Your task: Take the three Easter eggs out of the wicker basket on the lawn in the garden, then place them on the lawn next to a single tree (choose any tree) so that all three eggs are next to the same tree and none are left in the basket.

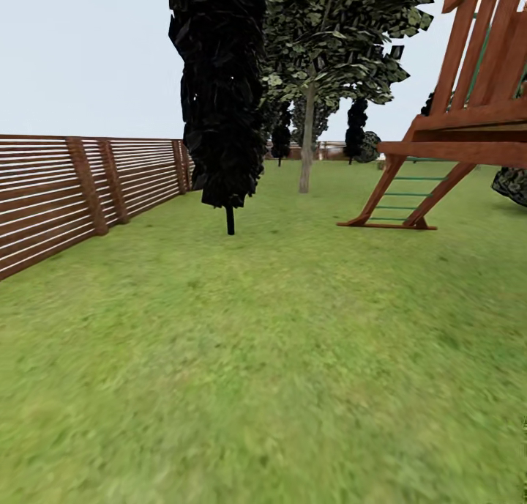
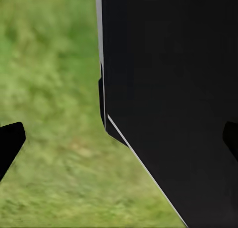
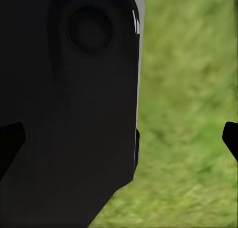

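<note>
With both pincers spread and empty over the lawn (image 1: 278,357), steer for the tree (image 1: 307,134) at upper centre, or you risk choosing the cypress (image 1: 219,86).

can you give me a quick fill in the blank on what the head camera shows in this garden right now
1. The brown slatted wooden fence runs along the ___ side of the head view.
2. The dark narrow cypress stands ___ to the camera than the grey-trunked leafy tree.
3. The reddish-brown wooden play frame has ___ ladder rungs.
4. The ground is short green ___.

Missing words: left; nearer; green; grass
</note>
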